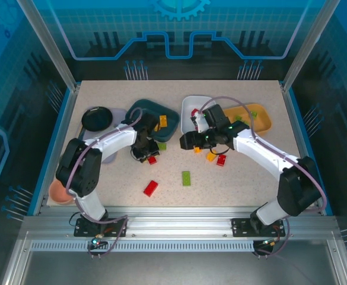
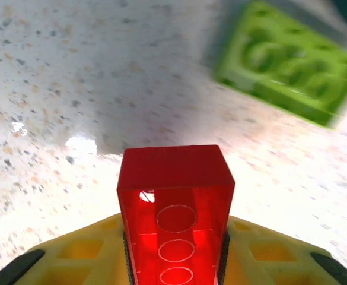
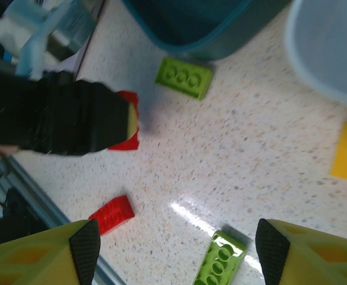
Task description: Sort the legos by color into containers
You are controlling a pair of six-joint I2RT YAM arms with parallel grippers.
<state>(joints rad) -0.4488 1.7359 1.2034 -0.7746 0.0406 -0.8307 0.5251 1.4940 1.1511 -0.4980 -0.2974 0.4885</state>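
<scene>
In the left wrist view a red lego (image 2: 174, 208) sits upside down between my left gripper's (image 2: 174, 243) pads, which press on both its sides just above the table. From above, the left gripper (image 1: 145, 153) is in front of the dark teal container (image 1: 143, 110), which holds a yellow-orange lego (image 1: 163, 121). My right gripper (image 3: 178, 252) hangs open over bare table, its fingers (image 3: 84, 249) wide apart with a green lego (image 3: 220, 264) below them. The white container (image 1: 188, 102) holds a red lego (image 1: 194, 113). Green legos (image 1: 238, 117) lie in the orange container (image 1: 262, 122).
Loose on the table are a red lego (image 1: 150, 188), green ones (image 1: 186, 178) (image 1: 162, 146), yellow-orange ones (image 1: 211, 157) and another red (image 1: 221, 160). A black round dish (image 1: 96, 117) sits at the back left, a pink bowl (image 1: 57, 191) by the left edge.
</scene>
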